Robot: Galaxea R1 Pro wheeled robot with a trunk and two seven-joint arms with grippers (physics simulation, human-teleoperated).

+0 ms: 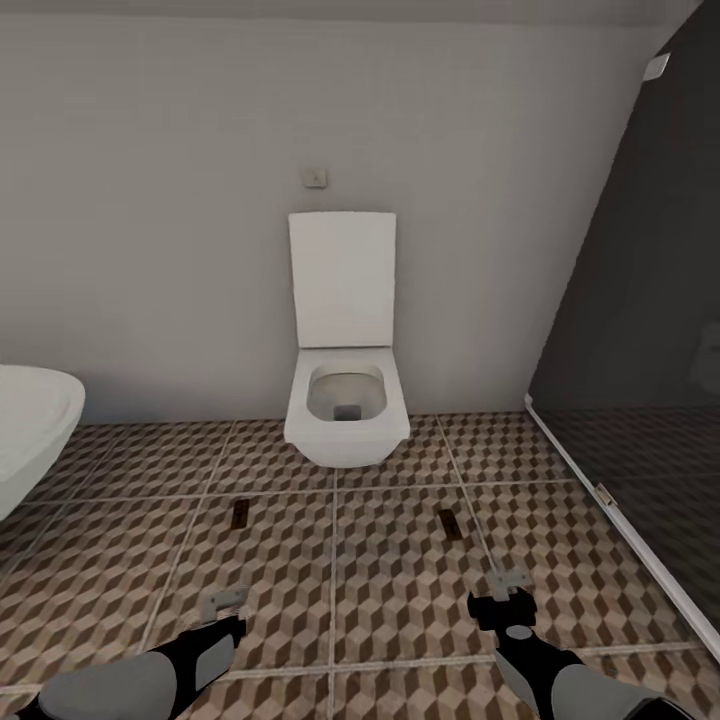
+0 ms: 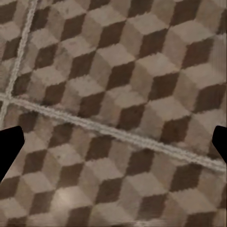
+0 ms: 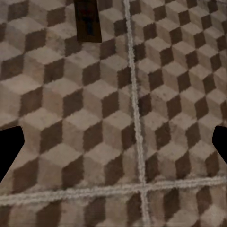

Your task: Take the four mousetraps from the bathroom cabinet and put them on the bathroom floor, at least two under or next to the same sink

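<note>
- Head view: toilet (image 1: 345,400) against the back wall, lid up, bowl open. Small wall plate (image 1: 316,178) above it.
- Floor (image 1: 400,600): cube-pattern tiles, pale grout.
- Two mousetraps flat on the floor in front of the toilet: left trap (image 1: 241,515) and right trap (image 1: 450,524), well apart, one on each side of the centre grout line.
- Right trap also seen from the right wrist (image 3: 88,21): dark brown rectangle lying on a tile, beside a grout line, not touching it.
- White basin edge (image 1: 35,420) at far left; which fixture it is, cannot tell.
- Dark glass panel (image 1: 640,350) at right, pale frame at its foot.
- Left gripper (image 1: 224,603): low over the floor, jaws spread wide, nothing between them; wrist view confirms bare tile between the fingertips (image 2: 9,149).
- Right gripper (image 1: 508,582): low over the floor, just short of the right trap, jaws spread wide, holding nothing; fingertips (image 3: 9,149) at the wrist-frame edges.
</note>
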